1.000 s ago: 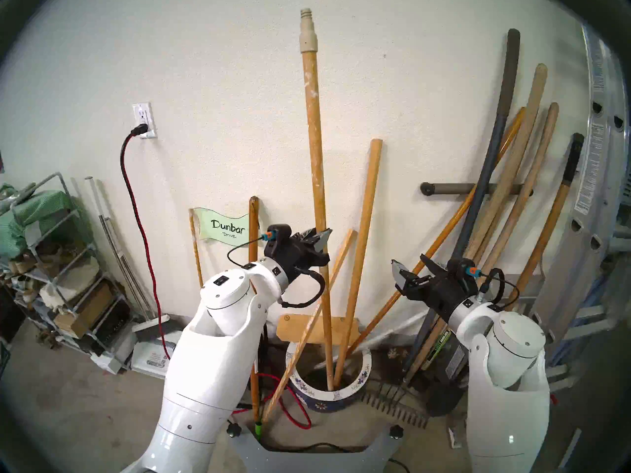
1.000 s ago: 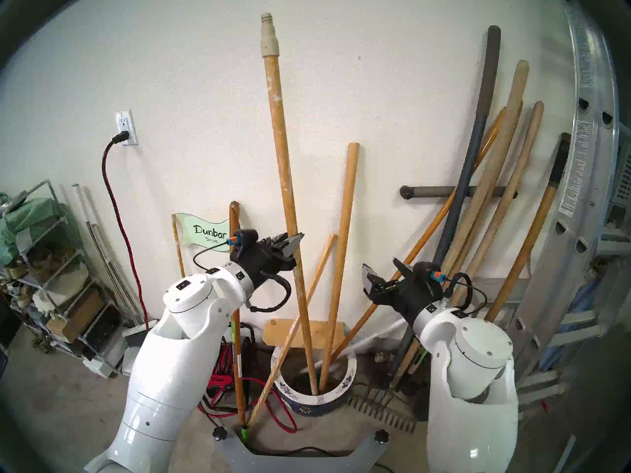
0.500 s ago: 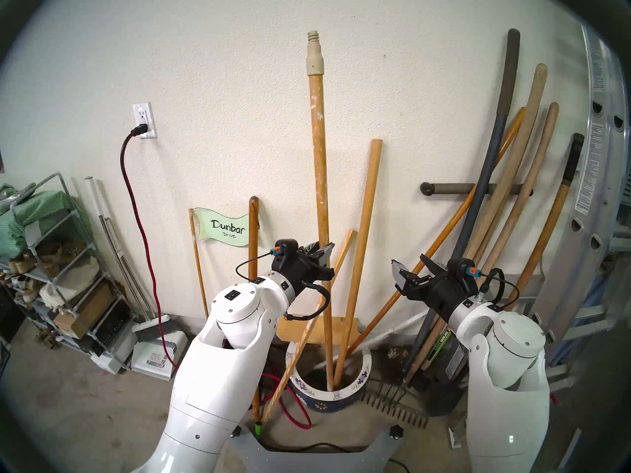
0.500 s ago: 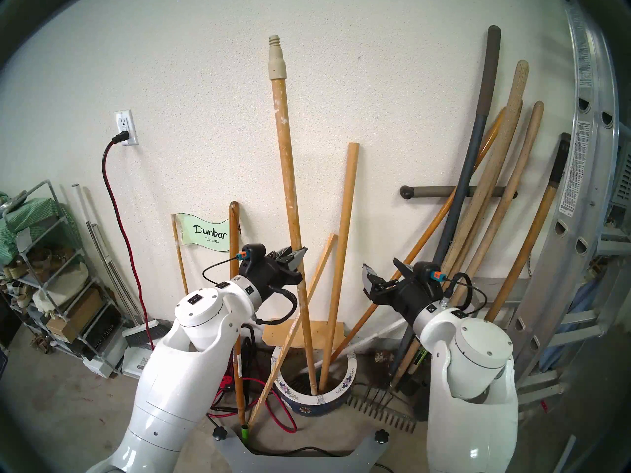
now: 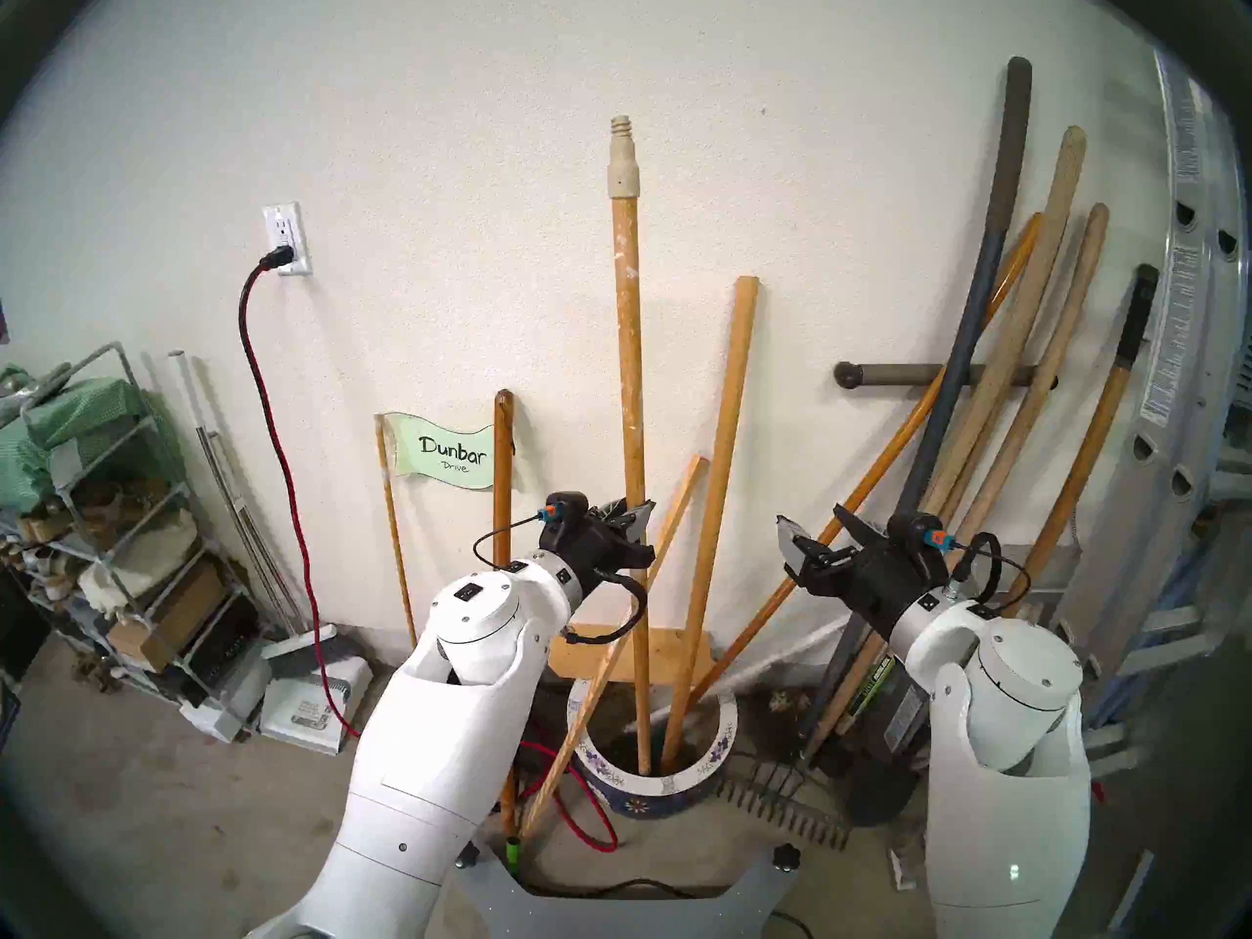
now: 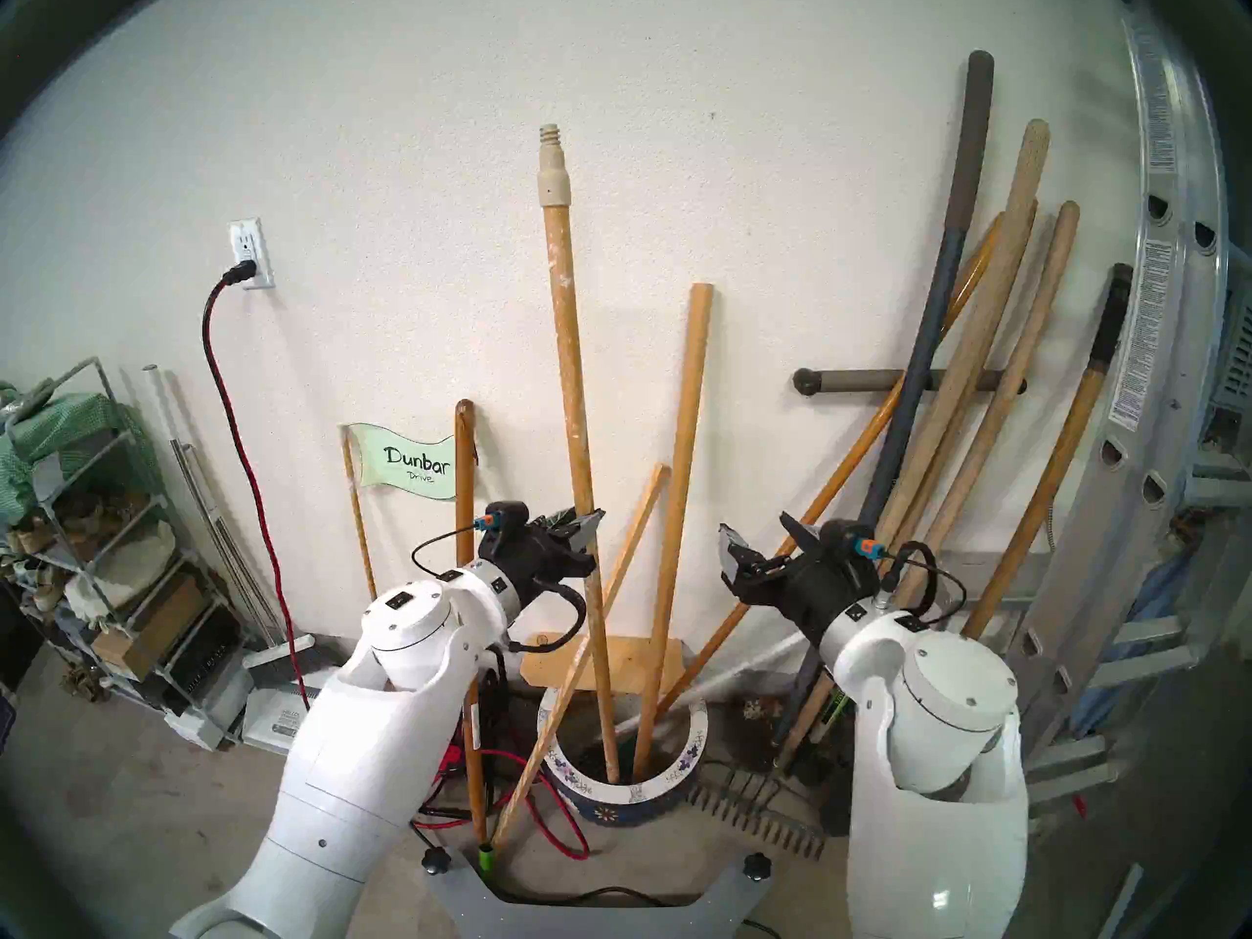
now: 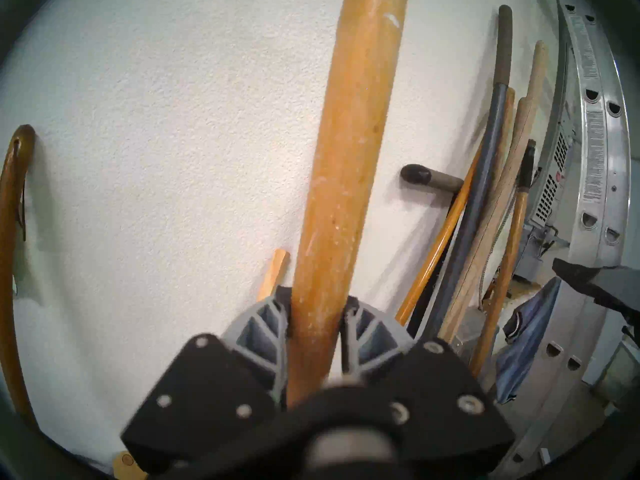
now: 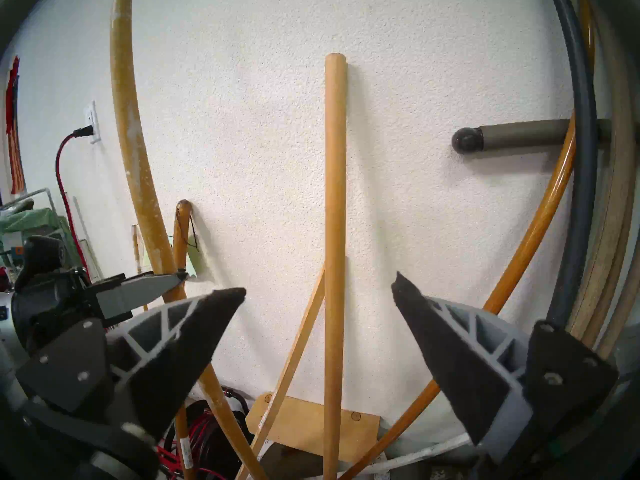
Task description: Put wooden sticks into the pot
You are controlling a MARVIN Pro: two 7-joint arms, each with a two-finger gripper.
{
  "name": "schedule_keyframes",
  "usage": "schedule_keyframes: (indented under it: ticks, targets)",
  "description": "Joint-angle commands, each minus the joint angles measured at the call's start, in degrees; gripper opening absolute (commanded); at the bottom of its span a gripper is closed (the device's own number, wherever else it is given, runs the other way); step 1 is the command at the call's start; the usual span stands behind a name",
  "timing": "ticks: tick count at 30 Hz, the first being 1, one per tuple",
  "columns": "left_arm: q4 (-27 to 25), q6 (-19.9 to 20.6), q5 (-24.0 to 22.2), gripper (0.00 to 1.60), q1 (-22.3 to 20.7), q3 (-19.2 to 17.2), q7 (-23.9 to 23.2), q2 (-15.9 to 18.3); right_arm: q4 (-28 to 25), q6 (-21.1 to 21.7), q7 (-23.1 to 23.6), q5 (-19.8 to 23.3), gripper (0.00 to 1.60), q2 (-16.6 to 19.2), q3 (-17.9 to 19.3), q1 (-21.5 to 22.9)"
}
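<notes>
The pot [image 5: 723,748] is sitting on the floor against the wall [image 5: 440,172], between the two arms, its white flowered rim facing up; the plain round dowel [image 5: 719,484] is already standing inside it and leaning on the wall, while the thin square slat [image 5: 613,653] is lying across the near-left rim with its foot resting outside on the floor. The white-speckled pole [image 5: 630,348] is standing nearly upright with its lower end dipping inside the pot's mouth; whether it is touching the bottom is hidden. The left gripper [image 5: 640,514] is clamping this pole at mid-height, its jaws pressing on either side of the shaft in the wrist view. The right gripper [image 5: 809,534] is hanging idle with its jaws wide apart, holding nothing, near the slanting tool handles [image 5: 1016,402].

Judging the step as lowering the pole: it is probably best done by sinking straight down, keeping the shaft clear of the dowel and slat; letting go only once the foot is seated, with the top tilting toward the wall, so it is not toppling forward.
</notes>
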Motion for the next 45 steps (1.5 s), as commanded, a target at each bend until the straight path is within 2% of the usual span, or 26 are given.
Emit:
schedule_keyframes:
  ticks: [1, 8, 17, 26, 32, 36, 39, 45]
  targets:
    - [2.6, -1.7, 0.1, 0.0, -2.7, 0.2, -0.8, -0.5, -0.1, 0.1, 0.0, -0.1, 1.6, 0.1, 0.0, 0.0]
    - [6.3, -2.4, 0.2, 0.0, -4.2, 0.3, -0.9, -1.0, -0.1, 0.1, 0.0, -0.1, 1.6, 0.1, 0.0, 0.0]
    - [15.5, -3.3, 0.9, 0.0, -9.9, 0.4, -0.9, -1.5, -0.1, 0.1, 0.0, -0.1, 1.6, 0.1, 0.0, 0.0]
    - [23.1, -5.9, 1.2, 0.0, -13.8, 1.1, -1.7, -2.6, -0.1, 0.1, 0.0, -0.1, 1.6, 0.1, 0.0, 0.0]
    - [30.1, -7.7, 1.5, 0.0, -18.2, 0.9, -2.1, -3.3, -0.1, 0.1, 0.0, -0.1, 1.6, 0.1, 0.0, 0.0]
    - [32.1, -7.6, 1.6, 0.0, -19.8, 0.7, -1.9, -3.4, -0.1, 0.1, 0.0, -0.1, 1.6, 0.1, 0.0, 0.0]
    - [36.4, -8.7, 1.4, 0.0, -22.5, 0.5, -2.5, -3.8, -0.1, 0.1, 0.0, -0.1, 1.6, 0.1, 0.0, 0.0]
    - [41.7, -9.5, 1.8, 0.0, -26.4, 0.5, -2.6, -4.4, -0.1, 0.1, 0.0, -0.1, 1.6, 0.1, 0.0, 0.0]
